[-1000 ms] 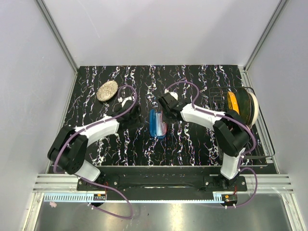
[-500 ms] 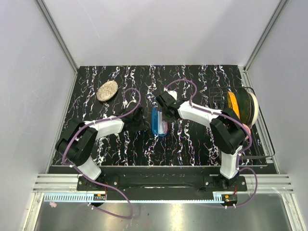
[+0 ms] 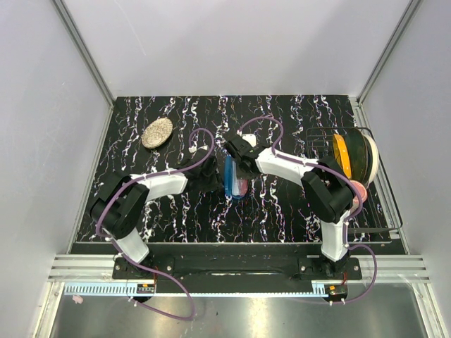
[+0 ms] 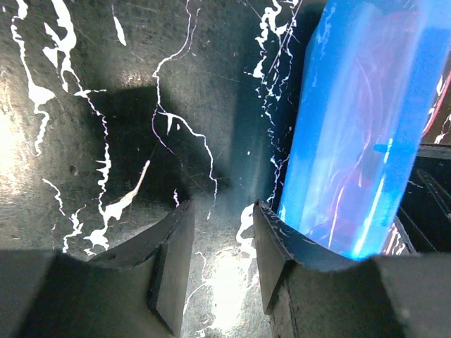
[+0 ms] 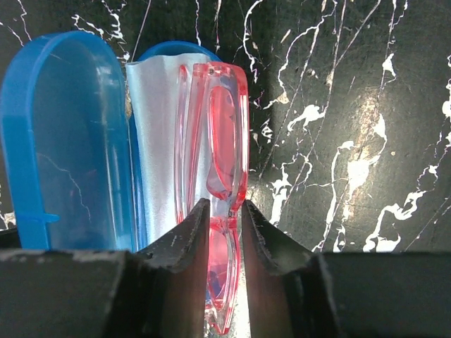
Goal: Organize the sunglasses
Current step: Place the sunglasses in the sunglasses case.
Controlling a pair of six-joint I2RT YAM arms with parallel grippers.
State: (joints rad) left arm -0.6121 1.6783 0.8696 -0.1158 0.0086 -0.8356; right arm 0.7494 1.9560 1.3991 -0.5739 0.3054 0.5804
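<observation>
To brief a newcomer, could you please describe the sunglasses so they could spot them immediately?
Near the middle of the black marbled table lies an open blue case. The sunglasses rest in it on pale cloth, the only pink, translucent-framed thing there.

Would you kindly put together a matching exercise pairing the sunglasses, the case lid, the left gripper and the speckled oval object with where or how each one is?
Column one:
1. sunglasses
2. case lid
3. left gripper
4. speckled oval object

Column two:
A. open and empty, beside the blue lid
B. at the far left of the table, on its own
C. swung open
D. on the cloth, between the fingers of the right gripper

Pairs: 1-D, 2-C, 3-A, 4-B.
</observation>
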